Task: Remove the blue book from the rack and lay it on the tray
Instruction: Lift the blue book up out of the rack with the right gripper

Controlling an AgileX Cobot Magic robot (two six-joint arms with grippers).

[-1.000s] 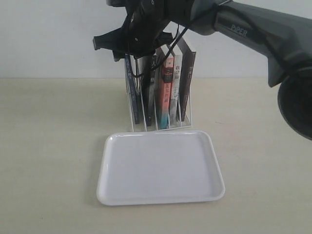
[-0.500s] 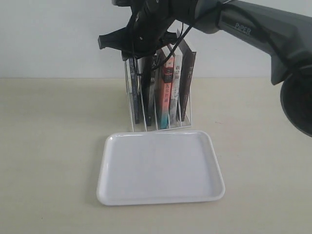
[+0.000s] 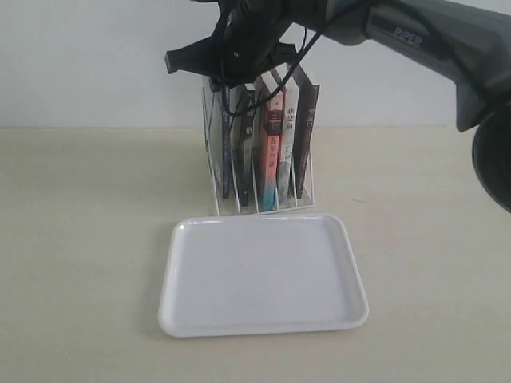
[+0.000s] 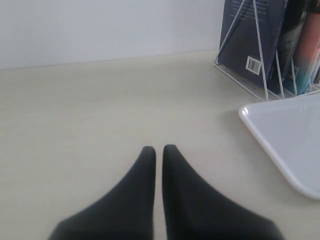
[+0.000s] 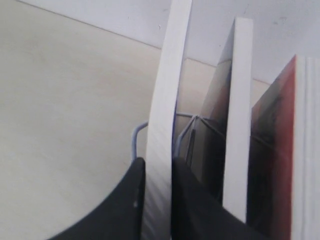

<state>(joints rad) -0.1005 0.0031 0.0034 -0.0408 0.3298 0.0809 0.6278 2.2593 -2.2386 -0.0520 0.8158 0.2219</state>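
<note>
The blue book [image 3: 226,152] stands in the leftmost slot of the white wire rack [image 3: 214,187], narrow dark spine facing out. My right gripper [image 3: 227,76] comes down on its top from above. In the right wrist view that gripper [image 5: 158,162] is shut on the book's white page edges [image 5: 167,100], one finger on each side. The left wrist view shows the book's blue back cover [image 4: 245,40] with a barcode. The white tray [image 3: 263,271] lies flat in front of the rack. My left gripper [image 4: 159,148] is shut, empty, low over bare table beside the tray [image 4: 290,135].
More books fill the other slots, among them a red-and-teal-spined one [image 3: 271,152] and a black-spined one [image 3: 305,144]. A pale wall rises right behind the rack. The right arm [image 3: 431,40] stretches in from the upper right over the rack.
My right gripper has shifted right and slightly up at the rack's top, and the blue book's top has moved with it, standing straighter. The tray has not moved.
</note>
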